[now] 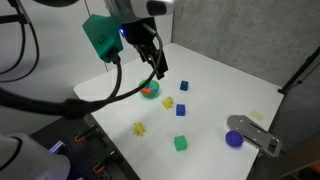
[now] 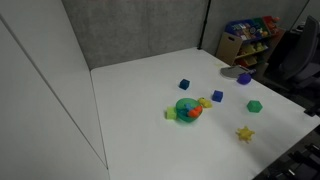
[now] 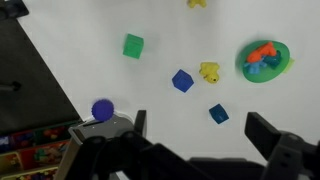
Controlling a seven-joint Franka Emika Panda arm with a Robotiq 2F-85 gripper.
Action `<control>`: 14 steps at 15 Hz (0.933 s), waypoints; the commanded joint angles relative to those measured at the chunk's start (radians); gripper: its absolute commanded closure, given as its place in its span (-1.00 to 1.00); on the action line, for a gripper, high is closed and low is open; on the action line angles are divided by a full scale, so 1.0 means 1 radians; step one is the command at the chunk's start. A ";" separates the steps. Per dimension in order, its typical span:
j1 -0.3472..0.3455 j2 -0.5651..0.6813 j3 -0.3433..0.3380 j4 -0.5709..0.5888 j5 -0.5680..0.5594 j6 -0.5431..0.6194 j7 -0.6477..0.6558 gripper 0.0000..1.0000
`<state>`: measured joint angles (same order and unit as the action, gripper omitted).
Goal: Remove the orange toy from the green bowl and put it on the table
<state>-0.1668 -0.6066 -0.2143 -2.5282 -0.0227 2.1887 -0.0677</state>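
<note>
One claw hovering high, fingers spread, orange toy in green bowl

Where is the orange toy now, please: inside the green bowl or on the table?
Inside. In the wrist view the orange toy lies within the rim of the green bowl; the open claw is apart from it.

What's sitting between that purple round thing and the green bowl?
A blue cube and, nearer the bowl, a yellow toy lie in line between the purple piece and the green bowl. The wrist view shows it best.
</note>
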 commanded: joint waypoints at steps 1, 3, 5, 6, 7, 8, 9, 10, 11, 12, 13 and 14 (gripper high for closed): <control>0.031 0.070 0.031 0.059 0.034 -0.015 0.007 -1.00; 0.054 0.110 0.052 0.084 0.050 -0.014 0.012 -1.00; 0.078 0.162 0.076 0.118 0.064 -0.017 0.019 -1.00; 0.088 0.188 0.086 0.135 0.067 -0.019 0.022 -1.00; 0.098 0.220 0.101 0.155 0.067 -0.017 0.029 -1.00; 0.108 0.249 0.112 0.171 0.069 -0.014 0.032 -1.00; 0.119 0.280 0.124 0.189 0.072 -0.013 0.036 -1.00; 0.127 0.310 0.136 0.205 0.070 -0.006 0.043 -1.00; 0.137 0.346 0.150 0.221 0.069 0.003 0.052 -1.00; 0.144 0.380 0.162 0.238 0.067 0.008 0.059 -1.00; 0.151 0.415 0.177 0.255 0.060 0.020 0.071 -1.00; 0.157 0.445 0.187 0.271 0.058 0.027 0.076 -1.00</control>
<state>-0.0228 -0.2640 -0.0545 -2.3350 0.0306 2.2063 -0.0201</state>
